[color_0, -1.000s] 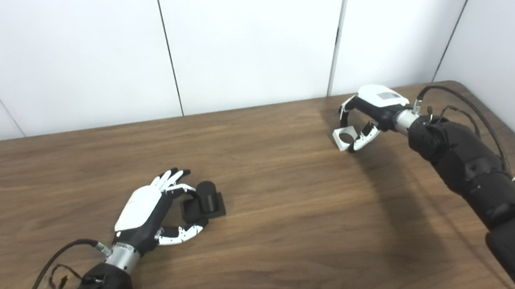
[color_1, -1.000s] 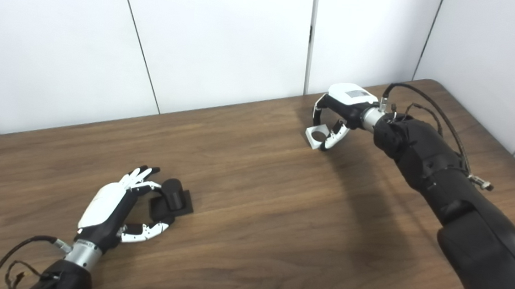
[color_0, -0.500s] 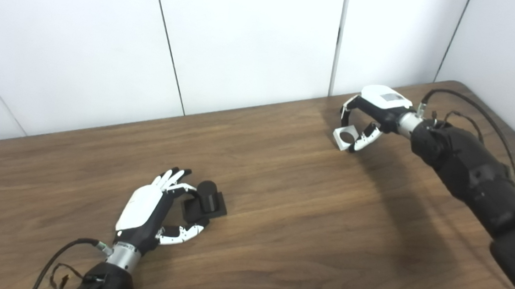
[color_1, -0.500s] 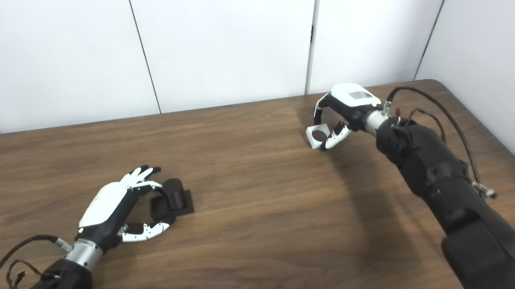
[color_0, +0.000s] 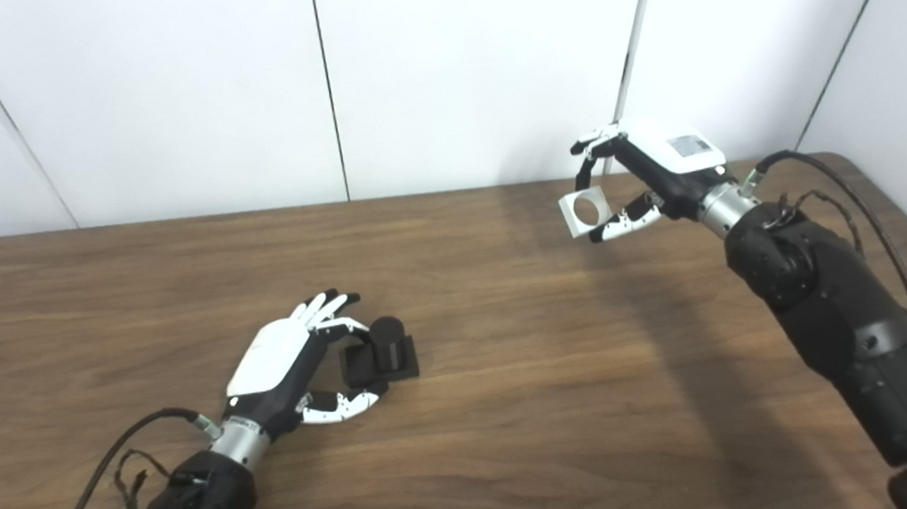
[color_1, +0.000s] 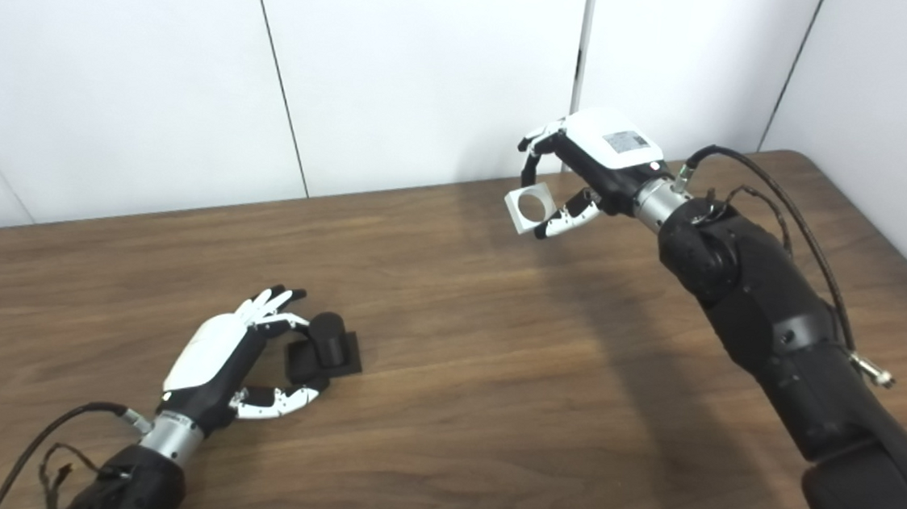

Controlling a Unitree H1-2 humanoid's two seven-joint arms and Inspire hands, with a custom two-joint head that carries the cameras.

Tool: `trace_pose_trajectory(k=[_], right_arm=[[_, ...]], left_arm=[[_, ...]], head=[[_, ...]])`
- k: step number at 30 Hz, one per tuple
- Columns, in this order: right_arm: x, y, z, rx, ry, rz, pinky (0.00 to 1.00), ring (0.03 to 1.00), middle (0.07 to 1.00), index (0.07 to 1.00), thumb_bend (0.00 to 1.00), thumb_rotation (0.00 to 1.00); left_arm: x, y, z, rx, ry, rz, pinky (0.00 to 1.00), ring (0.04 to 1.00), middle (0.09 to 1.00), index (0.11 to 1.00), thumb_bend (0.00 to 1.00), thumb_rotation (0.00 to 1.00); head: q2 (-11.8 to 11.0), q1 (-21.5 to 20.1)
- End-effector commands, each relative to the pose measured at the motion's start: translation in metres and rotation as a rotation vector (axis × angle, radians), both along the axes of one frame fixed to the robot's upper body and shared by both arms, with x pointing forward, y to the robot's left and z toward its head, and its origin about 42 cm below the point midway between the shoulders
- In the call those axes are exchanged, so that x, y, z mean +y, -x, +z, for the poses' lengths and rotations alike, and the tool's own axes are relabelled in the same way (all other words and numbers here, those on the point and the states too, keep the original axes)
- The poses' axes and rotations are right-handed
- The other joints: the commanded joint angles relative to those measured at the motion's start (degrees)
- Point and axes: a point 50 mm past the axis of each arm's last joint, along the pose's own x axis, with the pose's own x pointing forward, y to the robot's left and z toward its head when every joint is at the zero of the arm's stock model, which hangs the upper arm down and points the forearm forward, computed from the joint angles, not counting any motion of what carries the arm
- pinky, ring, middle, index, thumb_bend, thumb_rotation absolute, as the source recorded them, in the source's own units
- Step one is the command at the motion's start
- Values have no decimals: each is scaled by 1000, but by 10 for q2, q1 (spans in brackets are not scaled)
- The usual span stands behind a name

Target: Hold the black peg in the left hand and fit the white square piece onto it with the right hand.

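The black peg [color_0: 388,345], a short cylinder on a square black base, stands on the wooden table [color_0: 540,391] at the front left. My left hand [color_0: 295,363] rests on the table around it, fingers spread, thumb at the base's near edge, and holds it. My right hand [color_0: 654,173] is at the back right, shut on the white square piece [color_0: 585,211] with a round hole, and holds it above the table. The piece also shows in the right eye view [color_1: 530,206].
White wall panels [color_0: 468,69] stand right behind the table's far edge. The table's rounded right corner [color_0: 849,160] is behind my right arm. Cables hang from both forearms.
My right hand has lifted the white square piece off the table and moved it up and slightly left. The camera has shifted. My left hand has stayed at the peg.
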Motion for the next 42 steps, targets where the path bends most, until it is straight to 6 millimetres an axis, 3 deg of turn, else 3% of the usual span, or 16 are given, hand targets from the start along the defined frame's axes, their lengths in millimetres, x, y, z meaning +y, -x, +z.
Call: trace_pose_trajectory(k=[1, 11, 24, 31, 42], right_arm=[[6, 1, 32, -72, -31, 27, 787, 836, 791, 483, 517, 134], [53, 22, 50, -78, -68, 183, 719, 825, 776, 481, 517, 137], [112, 48, 51, 72, -131, 272, 721, 840, 806, 480, 520, 133], [133, 48, 47, 106, -133, 324, 701, 832, 802, 479, 521, 135], [158, 41, 44, 155, -74, 358, 792, 858, 811, 479, 522, 137]], left_arm=[[-3, -5, 0, 17, -44, 10, 1000, 1000, 949, 619, 804, 257], [-13, -7, 4, 20, -47, 10, 1000, 1000, 955, 615, 806, 252], [-21, -10, 6, 15, -46, 12, 1000, 1000, 951, 614, 805, 265], [-23, -11, 7, 11, -50, 7, 1000, 1000, 949, 615, 807, 276], [-27, -13, 9, 11, -41, 2, 1000, 1000, 948, 610, 818, 258]], head=[[1, 2], [9, 51], [12, 80], [14, 83], [16, 90]])
